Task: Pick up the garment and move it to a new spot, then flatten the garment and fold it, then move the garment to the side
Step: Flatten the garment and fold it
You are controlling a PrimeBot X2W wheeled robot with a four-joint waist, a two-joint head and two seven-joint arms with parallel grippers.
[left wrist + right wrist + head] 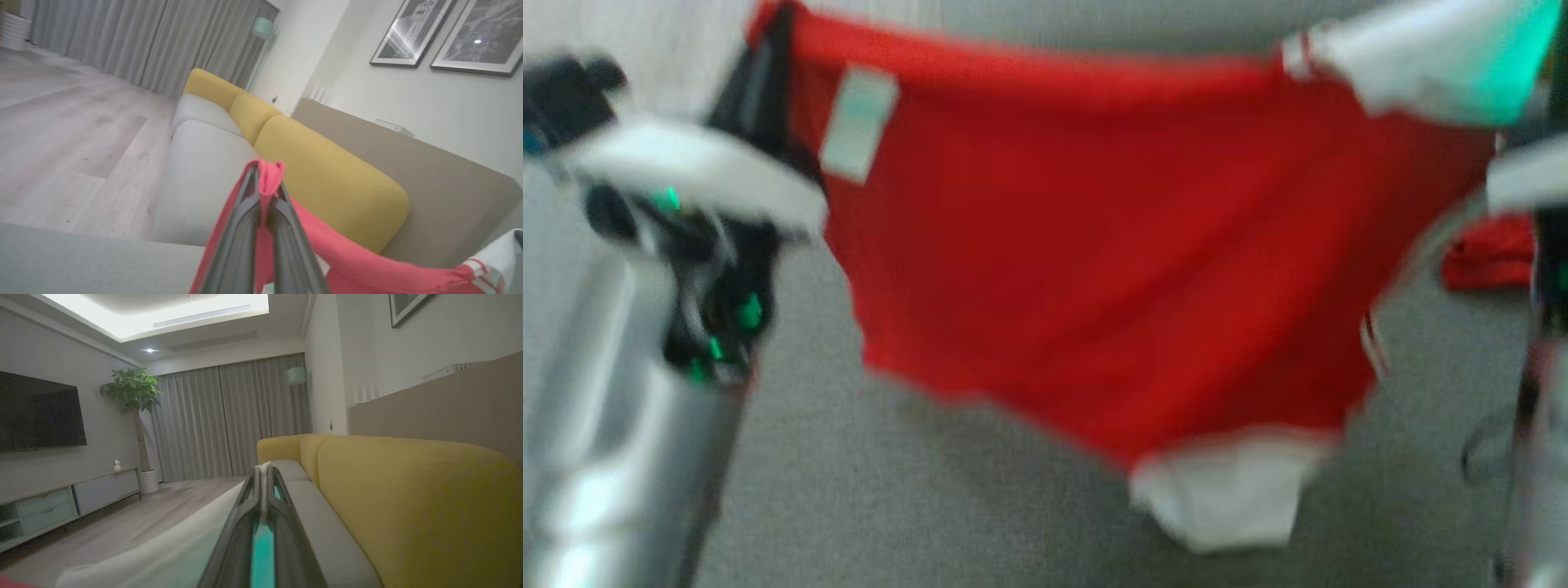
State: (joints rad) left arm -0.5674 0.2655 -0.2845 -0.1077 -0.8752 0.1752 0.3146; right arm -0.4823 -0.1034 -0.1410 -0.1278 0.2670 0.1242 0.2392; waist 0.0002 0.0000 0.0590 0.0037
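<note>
The garment [1111,269] is red with white trim and a pale label [858,122]. It hangs spread out above the grey seat, blurred, with a white cuff [1225,498] drooping at its lower edge. My left gripper [768,57] holds its upper left corner. In the left wrist view that gripper [267,179] is shut on a pinched red fold [271,169]. My right gripper [263,475] is shut on a thin white edge of the garment [264,465], and white cloth [163,551] trails below its fingers. The garment's white upper right corner [1413,57] rises toward that side.
A grey sofa seat [931,506] lies under the garment, with yellow back cushions [327,171] behind it. A small red bundle [1490,253] rests on the seat at right. Wooden floor [61,134], grey curtains [229,416], a TV [39,412], a plant [132,392] and a low cabinet [61,502] stand beyond.
</note>
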